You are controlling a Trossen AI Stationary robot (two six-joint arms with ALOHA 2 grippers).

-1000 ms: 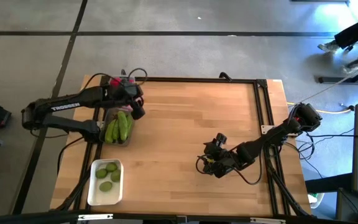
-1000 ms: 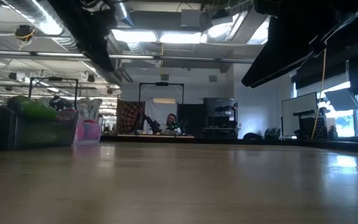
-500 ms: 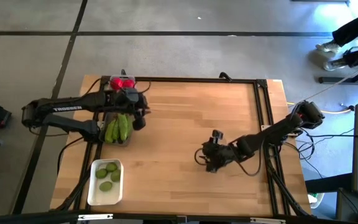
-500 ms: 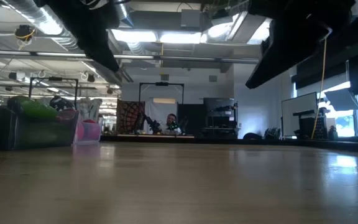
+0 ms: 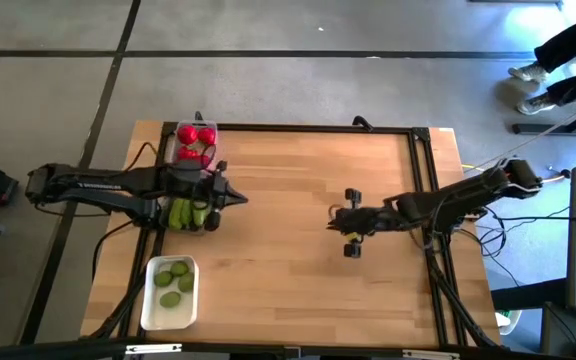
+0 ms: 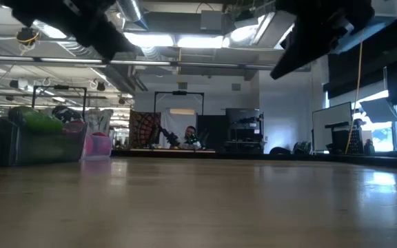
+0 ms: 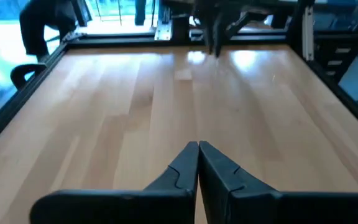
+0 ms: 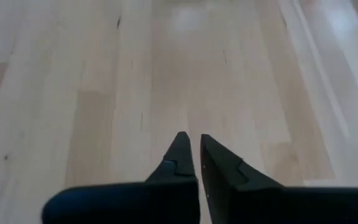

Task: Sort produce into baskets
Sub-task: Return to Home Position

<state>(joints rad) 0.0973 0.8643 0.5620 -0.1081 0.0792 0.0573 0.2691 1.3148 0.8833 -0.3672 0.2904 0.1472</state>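
Retracting both arms to rest appears to be the step in hand: no produce lies loose on the table [image 5: 298, 280]. Three bins stand in a row along its left edge. The tomatoes [image 5: 196, 136] are in a clear bin [image 5: 178, 150] at one end, the limes [image 5: 172, 284] in the white bin [image 5: 148, 300] at the other, and the cucumbers [image 5: 181, 214] in the clear bin between.

1. Left gripper [image 5: 230, 196]: just beside the cucumbers, jaws pressed together, empty. Raise it clear of the bin wall before folding back.
2. Right gripper [image 5: 334, 218]: over bare wood right of centre, jaws all but together, empty. Withdraw it on its own side.
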